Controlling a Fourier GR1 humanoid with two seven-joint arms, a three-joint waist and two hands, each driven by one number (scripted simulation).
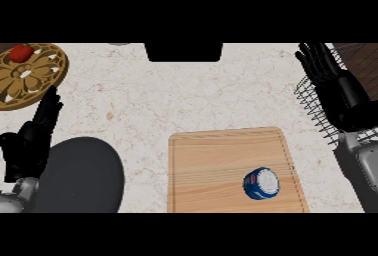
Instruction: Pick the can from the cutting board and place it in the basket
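While each robot hand point(33, 135) point(336, 85) rests open-fingered, the can point(261, 183) lies on the cutting board point(214, 160) atop marbled counter point(148, 100).

I see the can point(261, 183) lying on the cutting board point(214, 165), in its lower right part near the right edge. It is blue with a white face turned toward me and a small red mark. The board is pale wood, flat on the desk. The wire basket point(314, 102) sits at the right edge, well apart from the can.
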